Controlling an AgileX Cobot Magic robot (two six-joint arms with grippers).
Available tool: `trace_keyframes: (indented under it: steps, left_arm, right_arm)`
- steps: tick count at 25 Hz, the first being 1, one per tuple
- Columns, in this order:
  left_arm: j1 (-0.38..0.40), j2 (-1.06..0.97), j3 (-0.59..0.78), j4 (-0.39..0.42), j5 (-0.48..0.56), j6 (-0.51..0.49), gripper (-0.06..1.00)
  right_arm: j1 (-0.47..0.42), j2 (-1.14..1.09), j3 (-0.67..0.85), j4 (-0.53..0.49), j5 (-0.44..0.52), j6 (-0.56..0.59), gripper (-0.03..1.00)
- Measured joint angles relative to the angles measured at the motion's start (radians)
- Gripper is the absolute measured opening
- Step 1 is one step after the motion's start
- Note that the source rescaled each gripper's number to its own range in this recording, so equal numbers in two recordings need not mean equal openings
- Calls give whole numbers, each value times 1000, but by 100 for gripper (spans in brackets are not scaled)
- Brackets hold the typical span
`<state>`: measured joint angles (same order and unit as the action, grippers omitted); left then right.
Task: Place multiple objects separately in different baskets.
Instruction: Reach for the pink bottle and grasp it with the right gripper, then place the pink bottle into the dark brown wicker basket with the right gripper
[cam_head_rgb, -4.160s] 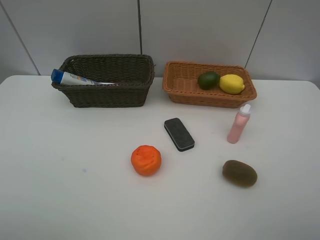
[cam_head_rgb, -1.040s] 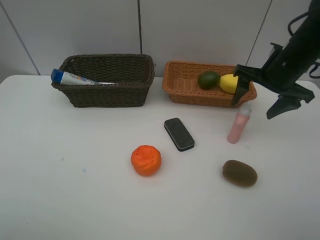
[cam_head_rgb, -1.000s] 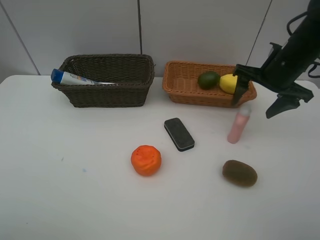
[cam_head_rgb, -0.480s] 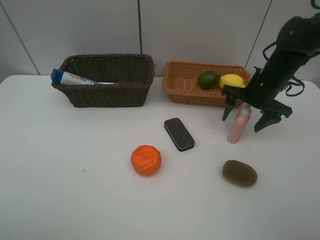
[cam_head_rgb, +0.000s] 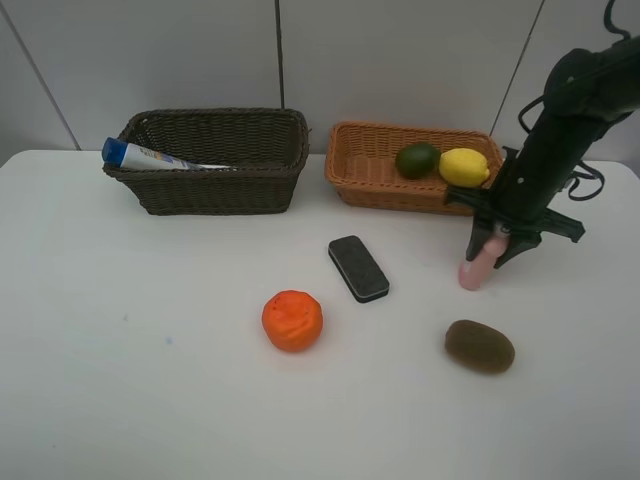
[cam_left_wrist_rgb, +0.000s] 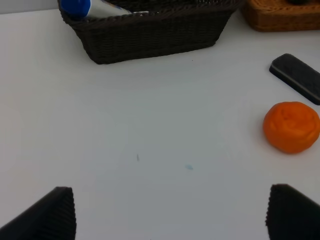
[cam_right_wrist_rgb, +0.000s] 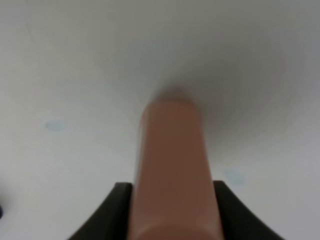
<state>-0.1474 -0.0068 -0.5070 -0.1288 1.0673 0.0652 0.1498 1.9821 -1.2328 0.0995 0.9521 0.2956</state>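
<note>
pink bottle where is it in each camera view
exterior high: small pink bottle stands right of the black eraser, its top inside the right gripper.
left wrist: not in it.
right wrist: close up, between the dark fingers.
shared landmark: the white table, which shows in all three views.

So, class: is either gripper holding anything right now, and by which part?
The right gripper clamps the small pink bottle by its upper part; the left gripper, open, holds nothing.
</note>
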Motion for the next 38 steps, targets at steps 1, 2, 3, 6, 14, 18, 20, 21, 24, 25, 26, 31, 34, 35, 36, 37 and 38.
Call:
trace_keyframes:
  steps: [1,2,3,6,14,18,20,21,24,25,26,31,34,35,36,37,38]
  left_arm:
    - [0,0,0,0,0,0,100]
    - [0,0,0,0,0,0,100]
    - [0,0,0,0,0,0,100]
    - [0,0,0,0,0,0,100]
    - [0,0,0,0,0,0,100]
    - [0,0,0,0,0,0,100]
    - [0,0,0,0,0,0,100]
    - [0,0,0,0,0,0,100]
    - [0,0,0,0,0,0,100]
    - [0,0,0,0,0,0,100]
    - [0,0,0,0,0,0,100]
    - [0,0,0,0,0,0,100]
    - [0,0,0,0,0,0,100]
    - [0,0,0,0,0,0,100]
    - [0,0,0,0,0,0,100]
    - [0,0,0,0,0,0,100]
    - [0,0,0,0,0,0,100]
  right_arm:
    - [0,-4,0,0,7,-9,0]
    - [0,-8,0,0,18,-22,0]
    - [0,-17,0,7,29,-34,0]
    - [5,-81,-40,46,57,-99,0]
    - [195,-168,-341,85,-15,-245,0]
    - [309,-84,-483,96,-183,-248,0]
    - [348,-29,-532,96,-300,-249,0]
    - [366,1,-546,98,-355,-249,0]
    - [413,81,-569,100,-559,-249,0]
    - [430,107,-569,100,-615,-249,0]
    - [445,132,-569,101,-679,-249,0]
    - [500,238,-569,103,-872,-249,0]
    - [502,284,-569,104,-882,-249,7]
    - [500,296,-569,104,-883,-249,22]
    - [499,304,-569,104,-883,-249,38]
    - [499,309,-569,104,-883,-249,59]
    - [499,311,-569,104,-882,-249,76]
